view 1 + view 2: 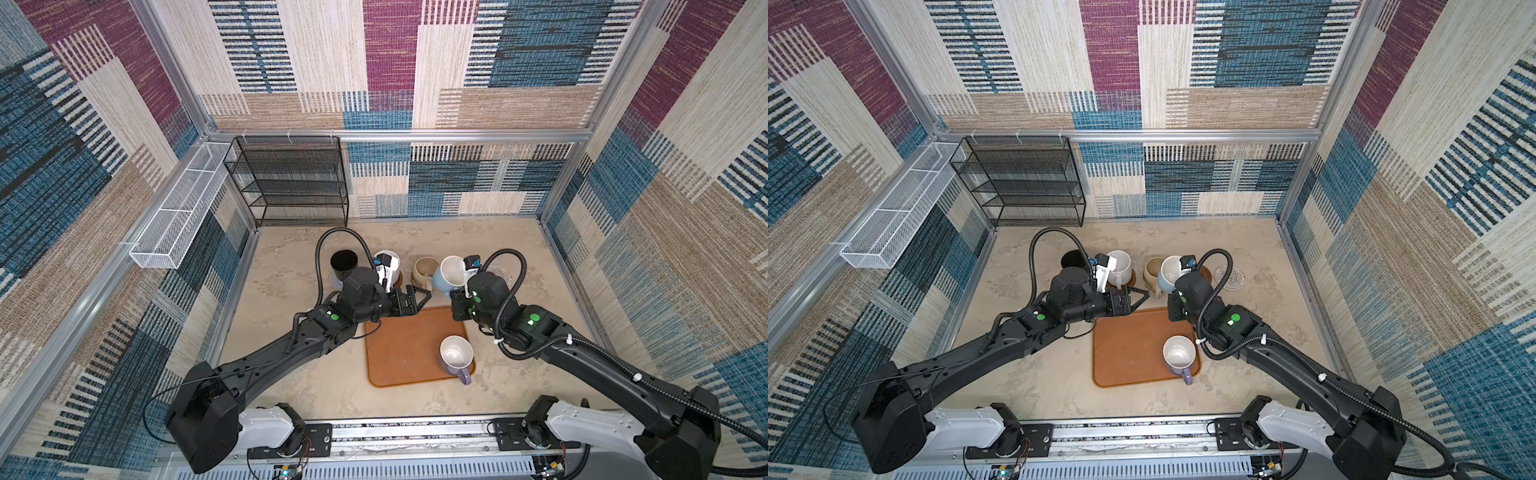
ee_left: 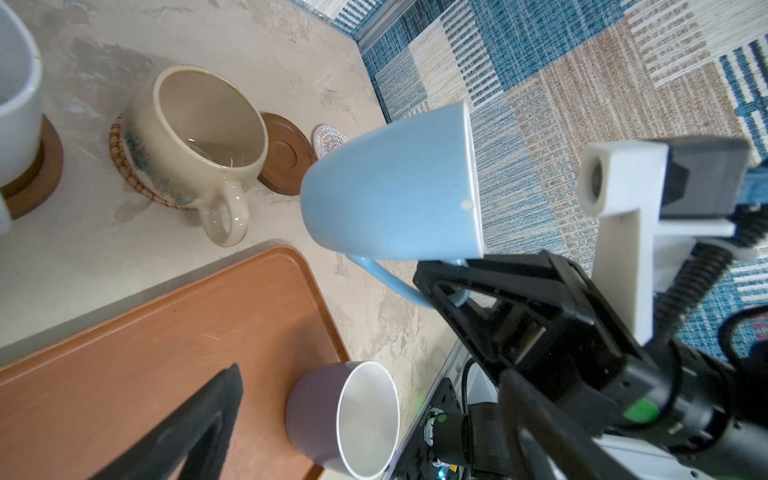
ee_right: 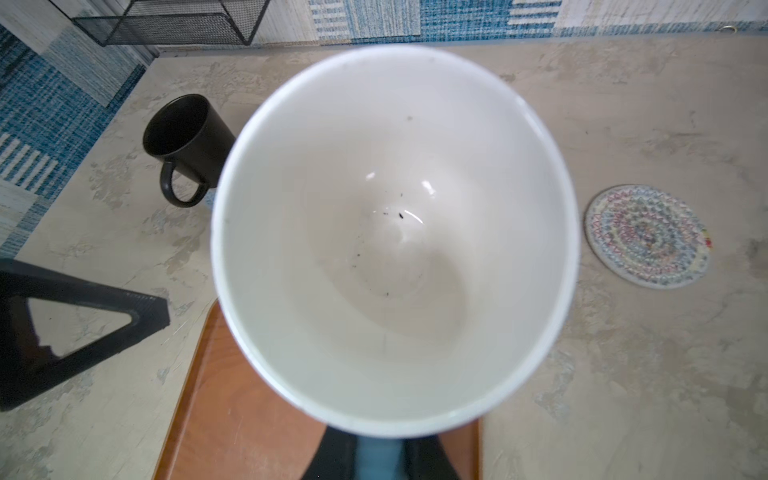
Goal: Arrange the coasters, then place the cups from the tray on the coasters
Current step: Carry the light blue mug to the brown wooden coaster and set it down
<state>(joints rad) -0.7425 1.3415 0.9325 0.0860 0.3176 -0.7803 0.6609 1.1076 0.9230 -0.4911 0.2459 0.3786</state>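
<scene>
- Right gripper: clamped on the handle of the light blue mug, which is tilted and apparently clear of the table, just right of centre in both top views.
- Left gripper: jaws wide, empty, over the tray's upper edge.
- Lavender mug: on the tray, lower right corner.
- Patterned coaster: bare, right of the light blue mug.

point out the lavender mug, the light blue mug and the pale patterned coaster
lavender mug (image 1: 456,354): in a top view, its white inside
light blue mug (image 2: 390,183): left wrist view, outer wall
pale patterned coaster (image 3: 647,236): right wrist view, its middle
</scene>
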